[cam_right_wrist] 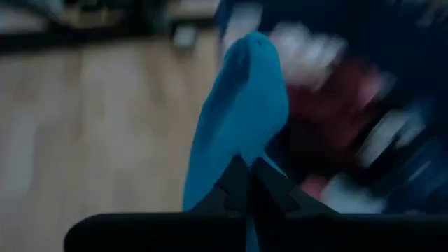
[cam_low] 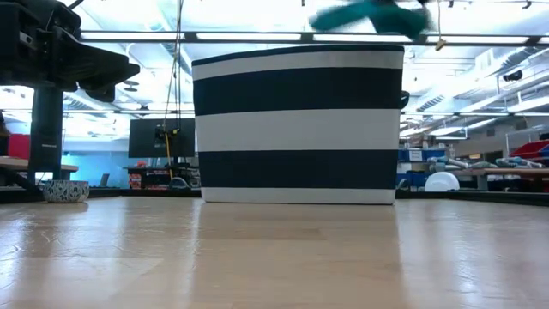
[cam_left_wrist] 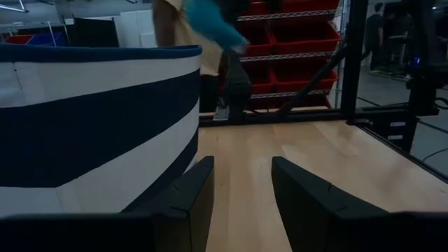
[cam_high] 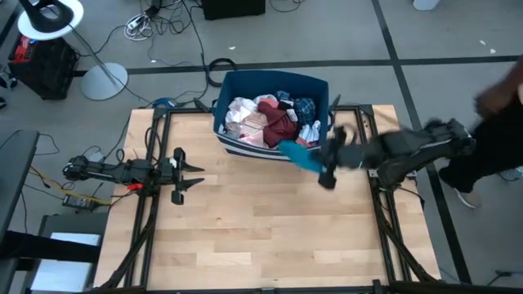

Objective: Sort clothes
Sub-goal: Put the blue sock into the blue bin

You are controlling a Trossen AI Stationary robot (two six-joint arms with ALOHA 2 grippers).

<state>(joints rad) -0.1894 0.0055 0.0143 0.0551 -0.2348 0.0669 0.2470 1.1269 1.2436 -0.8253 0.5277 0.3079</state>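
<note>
A dark blue bin with a white stripe stands at the table's far middle and holds mixed clothes: white, pink, dark red and patterned pieces. My right gripper is by the bin's near right corner, shut on a small teal garment. The garment also shows in the low view, above the bin's rim. My left gripper is open and empty at the table's left, pointing toward the right edge; in its wrist view the bin's wall is beside it. My right gripper pinches one end of the teal garment between its two shut fingers. The garment reaches out past the fingertips toward the bin and is lifted clear of the table, higher than the bin's rim. One layer or several, I cannot tell.
Bare wooden table top lies near of the bin and between the arms. A person's dark clothing shows beyond the table's right edge. Cables and a lamp stand lie on the floor beyond the far edge.
</note>
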